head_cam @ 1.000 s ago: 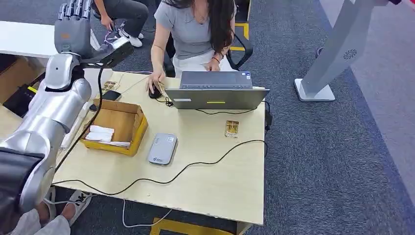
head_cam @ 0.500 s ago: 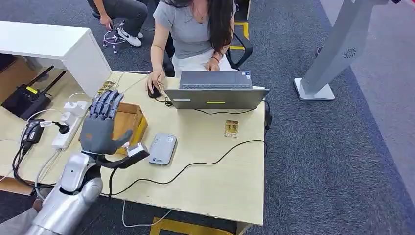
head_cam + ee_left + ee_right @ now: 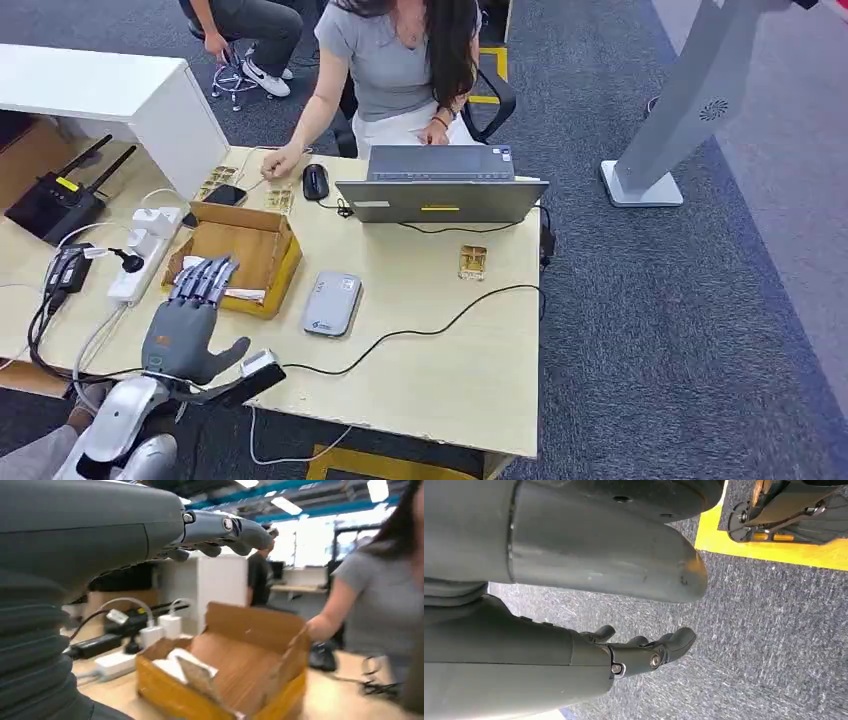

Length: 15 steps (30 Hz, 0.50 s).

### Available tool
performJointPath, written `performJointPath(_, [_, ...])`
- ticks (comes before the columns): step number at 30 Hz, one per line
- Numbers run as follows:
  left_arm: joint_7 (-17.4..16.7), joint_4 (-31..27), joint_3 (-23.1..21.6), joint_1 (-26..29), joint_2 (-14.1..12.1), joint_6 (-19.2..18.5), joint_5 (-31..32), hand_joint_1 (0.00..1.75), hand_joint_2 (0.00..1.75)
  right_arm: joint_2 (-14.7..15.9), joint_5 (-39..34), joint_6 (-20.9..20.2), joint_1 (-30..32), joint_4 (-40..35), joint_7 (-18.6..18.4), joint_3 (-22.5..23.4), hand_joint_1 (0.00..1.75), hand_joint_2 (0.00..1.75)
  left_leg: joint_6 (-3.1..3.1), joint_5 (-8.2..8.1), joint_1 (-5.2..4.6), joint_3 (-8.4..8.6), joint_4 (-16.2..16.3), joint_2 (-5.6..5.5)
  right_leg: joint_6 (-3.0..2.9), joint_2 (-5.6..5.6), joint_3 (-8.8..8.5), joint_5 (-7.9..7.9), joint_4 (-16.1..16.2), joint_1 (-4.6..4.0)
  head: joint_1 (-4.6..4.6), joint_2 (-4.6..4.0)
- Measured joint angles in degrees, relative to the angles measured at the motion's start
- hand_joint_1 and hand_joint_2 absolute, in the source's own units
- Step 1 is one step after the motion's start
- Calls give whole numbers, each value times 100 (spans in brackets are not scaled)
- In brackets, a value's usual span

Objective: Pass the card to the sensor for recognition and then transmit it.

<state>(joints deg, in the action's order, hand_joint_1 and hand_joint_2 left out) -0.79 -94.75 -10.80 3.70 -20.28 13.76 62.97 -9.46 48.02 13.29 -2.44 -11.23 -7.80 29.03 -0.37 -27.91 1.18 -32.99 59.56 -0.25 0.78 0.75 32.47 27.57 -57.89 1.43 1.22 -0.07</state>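
White cards (image 3: 208, 281) lie in the open brown cardboard box (image 3: 262, 232) near the pale wooden counter's (image 3: 440, 380) left edge: likely thin, light, stiff, slippery; pinch an edge. Left robot hand (image 3: 186, 324) hovers spread, empty; right robot hand (image 3: 634, 652) hangs open, empty.

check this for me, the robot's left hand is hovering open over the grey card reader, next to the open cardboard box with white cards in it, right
Not quite. In the head view the robot's left hand hovers open at the near edge of the open cardboard box holding white cards, not over the flat grey card reader, which lies apart to the box's right. The left wrist view also shows the box right ahead of the hand.
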Motion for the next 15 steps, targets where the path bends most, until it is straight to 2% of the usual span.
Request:
performJointPath(3, [-105, 109, 44, -162, -66, -297, -44, 0, 175, 7, 68, -37, -7, 0, 4, 4, 0, 0, 0, 4, 0, -2, 0, -5, 0, -7, -2, -1, -1, 0, -2, 0])
performJointPath(9, [-163, 323, 105, -361, -116, -396, -59, 0, 175, 18, 85, -48, -12, 0, 4, 7, 0, 0, 1, 4, 0, -2, 0, -4, 0, -7, -2, -2, 0, 0, 0, 0])
performJointPath(15, [-308, 498, 116, -567, -227, -769, -136, 0, 175, 22, 173, -55, -13, 0, -2, 9, 0, 0, 1, 4, 0, -2, 0, -5, 0, -8, -1, -2, -1, 0, 0, 0])
